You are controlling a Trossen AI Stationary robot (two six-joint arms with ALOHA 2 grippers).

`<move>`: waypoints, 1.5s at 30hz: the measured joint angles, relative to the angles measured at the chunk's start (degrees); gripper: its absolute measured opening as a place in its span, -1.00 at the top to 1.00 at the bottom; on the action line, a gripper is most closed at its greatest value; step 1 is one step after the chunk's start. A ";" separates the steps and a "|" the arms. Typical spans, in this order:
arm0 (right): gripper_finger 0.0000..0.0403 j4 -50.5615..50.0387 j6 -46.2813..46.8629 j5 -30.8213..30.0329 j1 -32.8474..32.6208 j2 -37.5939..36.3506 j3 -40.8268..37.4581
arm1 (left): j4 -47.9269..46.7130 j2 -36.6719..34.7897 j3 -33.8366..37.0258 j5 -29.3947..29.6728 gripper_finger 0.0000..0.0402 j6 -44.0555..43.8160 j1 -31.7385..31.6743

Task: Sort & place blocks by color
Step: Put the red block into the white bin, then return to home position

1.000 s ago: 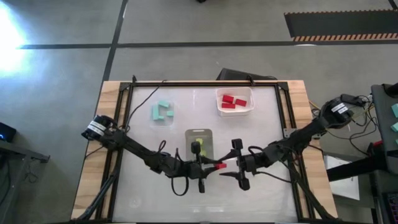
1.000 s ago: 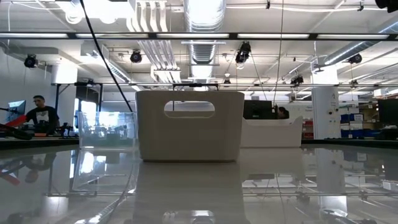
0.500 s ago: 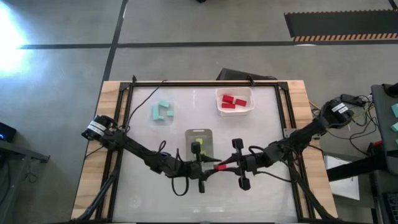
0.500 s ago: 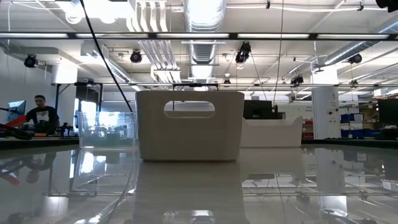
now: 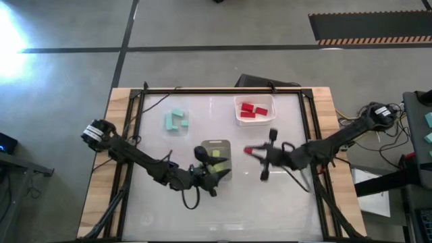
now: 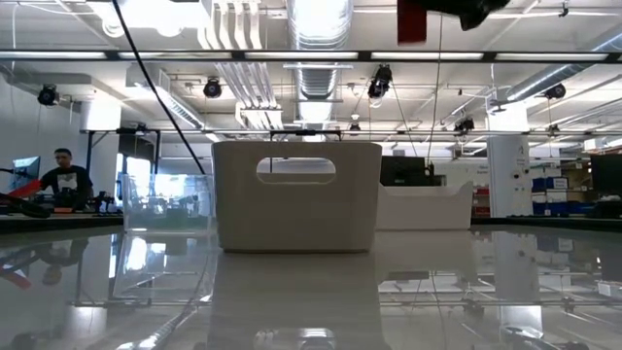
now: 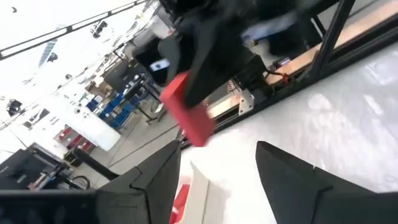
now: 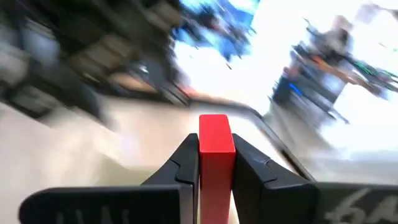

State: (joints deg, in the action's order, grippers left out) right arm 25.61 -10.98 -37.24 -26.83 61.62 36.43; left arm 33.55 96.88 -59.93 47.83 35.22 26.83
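Observation:
My right gripper (image 5: 252,151) hovers over the table's middle, shut on a red block (image 8: 216,144); the same block (image 7: 186,110) also shows in the left wrist view and at the top of the low view (image 6: 411,19). My left gripper (image 5: 219,173) stands open and empty just left of it, over a grey tray (image 5: 206,144) holding yellow-green blocks (image 5: 216,154). More red blocks (image 5: 254,110) lie in a white tray at the far edge, just right of centre. Teal blocks (image 5: 177,121) lie in a clear tray at the far left. My right gripper pinches the red block between its two fingers (image 8: 185,160), one on each broad side (image 8: 216,163). The fingers reach in level from the table's right. The block's free end (image 8: 215,124) sticks out past the fingertips. It is lifted clear of the table.
The white tray (image 5: 237,116) sits just beyond my right gripper toward the far edge. A black frame (image 5: 223,90) borders the glossy tabletop. In the low view a white handled bin (image 6: 296,209) and a clear container (image 6: 160,204) stand on the table, with a person far behind.
My right gripper has shut on the red block that my left gripper held out, and my left gripper has opened and let go. My right gripper has then carried the block toward the far edge; my left gripper has drawn back leftward and rolled.

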 joint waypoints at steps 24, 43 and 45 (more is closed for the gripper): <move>0.79 -59.71 -6.23 34.46 63.98 19.45 26.86 | 6.48 -11.74 13.01 -0.16 0.03 -15.48 0.31; 0.27 -64.60 -3.04 34.70 66.46 27.94 31.39 | -3.36 -14.85 15.69 -0.09 0.10 -17.74 0.28; 0.28 -64.40 -2.21 34.78 65.54 25.08 29.99 | -8.52 -17.31 16.80 -1.04 0.17 -21.96 0.20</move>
State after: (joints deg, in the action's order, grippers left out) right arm -38.79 -13.19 -2.47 38.71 86.70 66.42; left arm 25.04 79.57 -43.13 46.79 13.27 27.03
